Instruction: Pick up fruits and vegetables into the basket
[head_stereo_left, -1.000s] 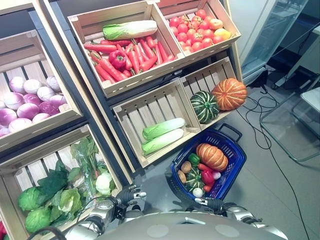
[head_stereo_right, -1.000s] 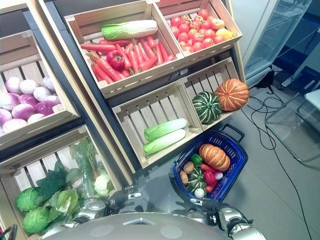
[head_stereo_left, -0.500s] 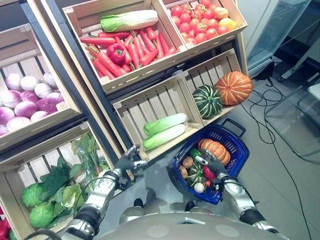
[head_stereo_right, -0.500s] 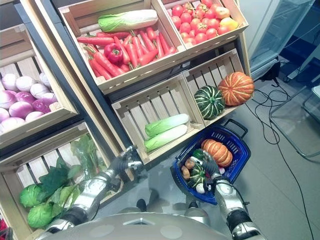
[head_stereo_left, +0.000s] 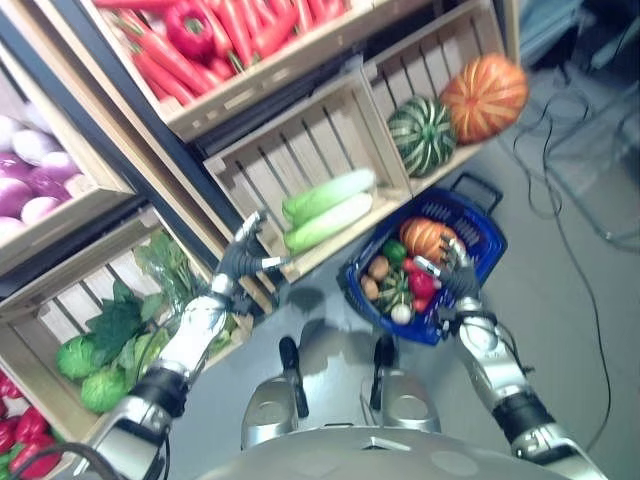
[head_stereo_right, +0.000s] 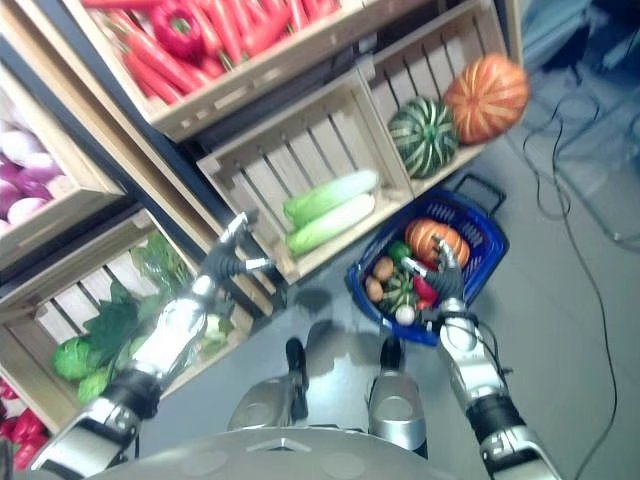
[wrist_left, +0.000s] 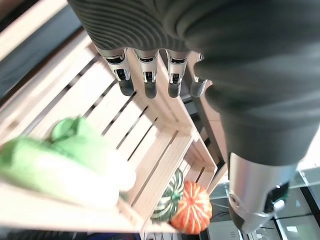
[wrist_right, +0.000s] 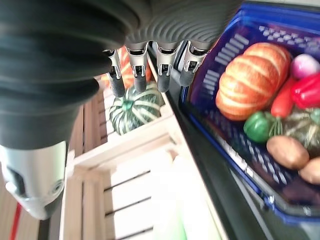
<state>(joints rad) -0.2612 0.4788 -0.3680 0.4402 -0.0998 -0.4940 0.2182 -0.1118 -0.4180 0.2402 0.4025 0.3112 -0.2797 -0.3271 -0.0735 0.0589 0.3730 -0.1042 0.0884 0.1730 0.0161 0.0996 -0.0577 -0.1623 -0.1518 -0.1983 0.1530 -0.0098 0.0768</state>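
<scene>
Both arms have risen: left robot hand (head_stereo_left: 243, 255) nears the cabbages (head_stereo_left: 325, 207), right robot hand (head_stereo_left: 458, 279) over basket (head_stereo_left: 482, 219); both open, empty.

Slatted wooden crates (head_stereo_left: 300, 165) rise in tiers before me, set between dark shelf posts (head_stereo_left: 120, 150). Below them I see grey floor (head_stereo_left: 580, 300), with black cables (head_stereo_left: 560, 130) trailing across it at my right.

Both arms reach forward, up and out from the body. The left hand (head_stereo_left: 243, 257) is empty, with straight fingers (wrist_left: 146, 82) and thumb out. The right hand (head_stereo_left: 457, 281) is empty too, fingers (wrist_right: 138, 75) straight
</scene>
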